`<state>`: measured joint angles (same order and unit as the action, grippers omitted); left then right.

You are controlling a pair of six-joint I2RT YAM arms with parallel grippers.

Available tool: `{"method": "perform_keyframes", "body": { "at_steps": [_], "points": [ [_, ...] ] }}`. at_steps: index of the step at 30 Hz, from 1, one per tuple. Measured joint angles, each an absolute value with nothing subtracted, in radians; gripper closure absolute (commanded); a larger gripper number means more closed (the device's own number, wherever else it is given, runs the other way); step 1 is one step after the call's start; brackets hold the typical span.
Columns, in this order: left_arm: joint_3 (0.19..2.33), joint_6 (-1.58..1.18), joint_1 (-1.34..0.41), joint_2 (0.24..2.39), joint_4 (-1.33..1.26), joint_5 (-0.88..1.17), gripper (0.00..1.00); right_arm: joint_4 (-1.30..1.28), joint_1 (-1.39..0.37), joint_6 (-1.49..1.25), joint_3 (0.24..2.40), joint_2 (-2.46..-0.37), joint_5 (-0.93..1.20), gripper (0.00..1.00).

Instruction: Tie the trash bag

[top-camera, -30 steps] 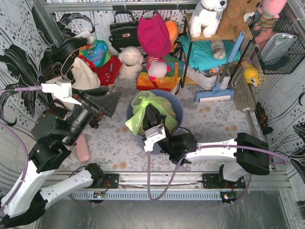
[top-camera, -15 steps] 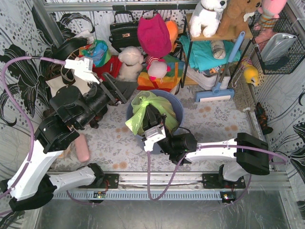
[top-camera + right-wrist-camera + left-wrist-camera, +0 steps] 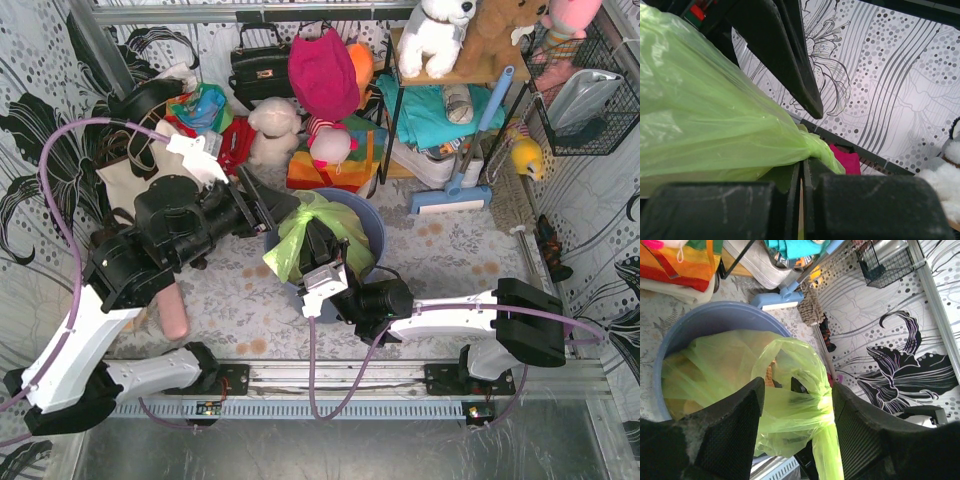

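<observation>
Plastic this thin is limp, slick and easy to tear, so the lime-green trash bag (image 3: 295,235) probably needs a firm pinch where the film is bunched thick, not on a single layer. It sits in the round blue-grey bin (image 3: 376,228), with its top drawn up and over the near rim. The film is translucent and crinkled, with brownish waste showing through lower down. Its top is gathered into a narrow twisted neck with a puffed loop above it. The right claw (image 3: 801,170) is fully closed, pinching a gathered tail of the green film. The left claw (image 3: 797,395) stands partly open, one black textured pad on each side of the neck, holding nothing. That neck looks like the soundest place to grip.
</observation>
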<state>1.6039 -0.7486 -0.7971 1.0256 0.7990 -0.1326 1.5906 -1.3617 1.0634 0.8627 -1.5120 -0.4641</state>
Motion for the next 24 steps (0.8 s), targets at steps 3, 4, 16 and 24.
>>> {"method": "perform_keyframes", "body": {
  "at_steps": [3, 4, 16, 24],
  "points": [
    [1.604, -0.753, -0.797, 1.034, 0.799, -0.107, 0.41, 1.590, -1.362, 1.063, 0.863, -1.512, -0.464, 1.00],
    [1.604, -0.755, -0.797, 1.037, 0.799, -0.099, 0.43, 1.590, -1.362, 1.064, 0.863, -1.512, -0.464, 1.00],
    [1.585, -0.756, -0.797, 1.042, 0.779, -0.054, 0.45, 1.590, -1.362, 1.063, 0.863, -1.519, -0.464, 1.00],
    [1.577, -0.754, -0.797, 1.050, 0.758, -0.040, 0.63, 1.591, -1.362, 1.064, 0.863, -1.519, -0.464, 1.00]
  ]
}}
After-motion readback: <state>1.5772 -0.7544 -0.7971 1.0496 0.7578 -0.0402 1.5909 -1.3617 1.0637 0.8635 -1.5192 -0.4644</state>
